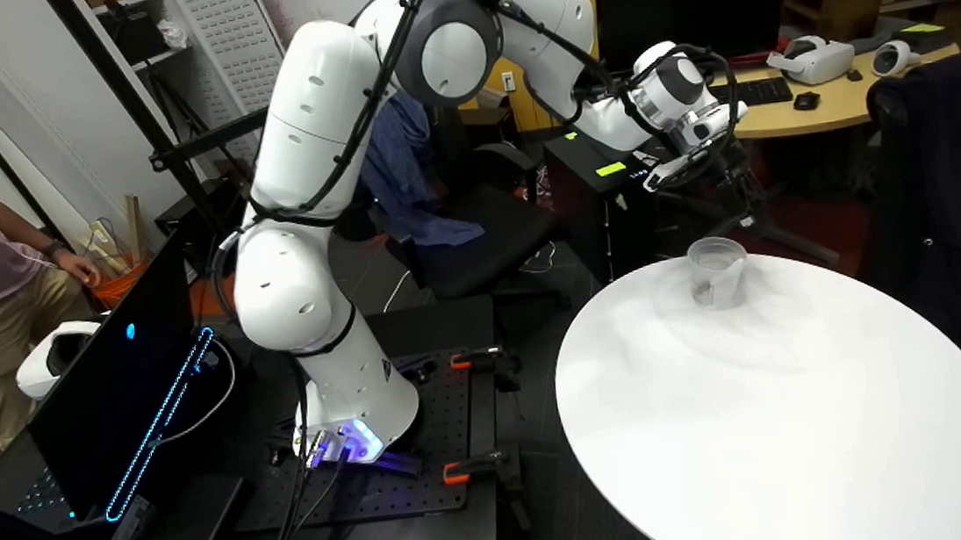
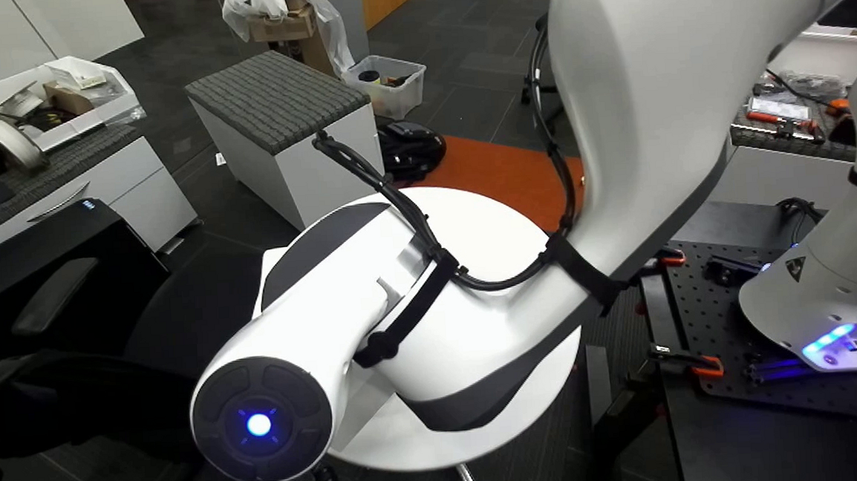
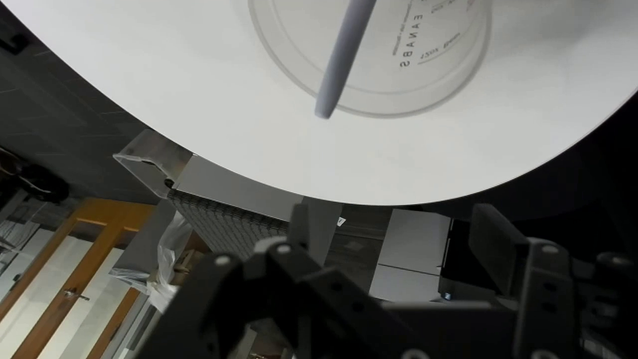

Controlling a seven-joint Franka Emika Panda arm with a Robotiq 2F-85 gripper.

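- Gripper (image 3: 396,234): fingers spread, nothing between.
- Pen (image 3: 344,62) slants across cup's (image 3: 398,75) rim, touch unclear.
- I'd ease clear slowly, brushing neither; that cup looks light.

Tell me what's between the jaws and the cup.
In the wrist view, a gray stick overlaps the cup, its end reaching past the rim toward the open jaws; beyond that, white tabletop to its edge.

Toward 1 o'clock in the wrist view, the clear cup (image 3: 389,55) bears lettering (image 3: 411,42), "EANABS" and "12oz".
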